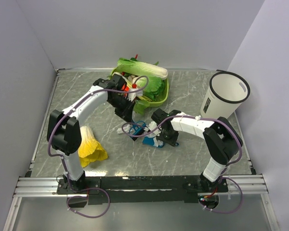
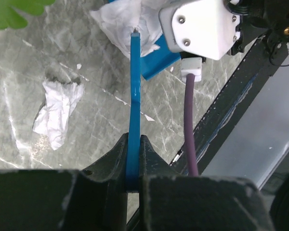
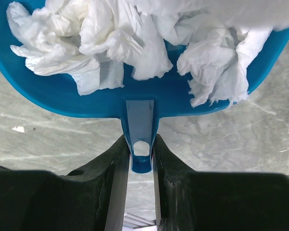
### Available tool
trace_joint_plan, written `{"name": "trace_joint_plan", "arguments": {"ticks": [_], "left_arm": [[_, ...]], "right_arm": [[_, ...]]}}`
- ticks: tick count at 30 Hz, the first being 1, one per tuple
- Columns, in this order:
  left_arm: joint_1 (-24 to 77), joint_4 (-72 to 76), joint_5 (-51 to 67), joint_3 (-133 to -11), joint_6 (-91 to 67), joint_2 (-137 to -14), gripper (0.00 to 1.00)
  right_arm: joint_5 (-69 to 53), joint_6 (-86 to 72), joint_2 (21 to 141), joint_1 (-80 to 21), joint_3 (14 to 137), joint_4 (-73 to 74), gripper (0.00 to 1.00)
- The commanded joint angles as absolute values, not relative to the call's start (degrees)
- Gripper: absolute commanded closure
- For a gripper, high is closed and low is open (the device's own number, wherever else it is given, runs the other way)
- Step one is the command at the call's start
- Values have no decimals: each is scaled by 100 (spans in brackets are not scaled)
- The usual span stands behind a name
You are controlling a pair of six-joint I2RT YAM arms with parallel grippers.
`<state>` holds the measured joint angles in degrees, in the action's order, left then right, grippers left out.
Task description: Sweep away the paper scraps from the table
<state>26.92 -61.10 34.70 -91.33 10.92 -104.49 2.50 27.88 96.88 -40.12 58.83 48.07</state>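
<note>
My left gripper [image 2: 133,140] is shut on the thin blue handle of a brush [image 2: 134,86], which reaches forward to a paper scrap [image 2: 126,23] at the lip of a blue dustpan [image 2: 160,63]. Another of the paper scraps [image 2: 57,111] lies loose on the table [image 2: 101,106] to the left of the brush. Shut on the dustpan's handle [image 3: 140,137], my right gripper [image 3: 141,156] holds the dustpan [image 3: 111,103], in which several crumpled white paper scraps [image 3: 120,38] lie. In the top view both grippers, left [image 1: 128,114] and right [image 1: 162,138], meet mid-table over the dustpan [image 1: 148,140].
A green basket [image 1: 160,100] heaped with leafy cabbages stands at the back centre. A white bin [image 1: 224,96] stands at the back right. A yellow-and-white cabbage [image 1: 91,146] lies by the left arm. A metal rail [image 1: 135,183] edges the near side.
</note>
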Motion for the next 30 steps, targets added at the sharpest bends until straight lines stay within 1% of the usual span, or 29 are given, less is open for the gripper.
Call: {"name": "trace_joint_plan", "arguments": {"ticks": [1, 9, 13, 15, 20, 26, 30], "left_arm": [[2461, -6240, 3893, -9167, 1213, -10195, 99], [2048, -6592, 4315, -9545, 1608, -9941, 99], [1960, -6557, 4087, -9606, 1608, -9826, 99], [1934, -6434, 3938, -9554, 1530, -9721, 99], [1890, -5855, 2972, -9325, 1257, -9589, 99], [1854, -5748, 2856, -9474, 1239, -9641, 99], [1828, -5687, 3005, -9536, 1169, -9764, 99]], "right_arm": [[413, 2681, 9369, -3982, 5758, 4413, 100], [439, 2584, 9027, -3981, 5432, 3929, 100], [475, 2602, 8755, -3973, 5353, 3955, 100], [448, 2654, 8491, -3973, 5291, 4043, 100], [291, 2760, 7947, -3955, 5387, 4665, 100], [35, 3243, 6964, -3902, 5528, 5036, 100], [26, 3427, 6732, -3902, 5528, 5404, 100]]}}
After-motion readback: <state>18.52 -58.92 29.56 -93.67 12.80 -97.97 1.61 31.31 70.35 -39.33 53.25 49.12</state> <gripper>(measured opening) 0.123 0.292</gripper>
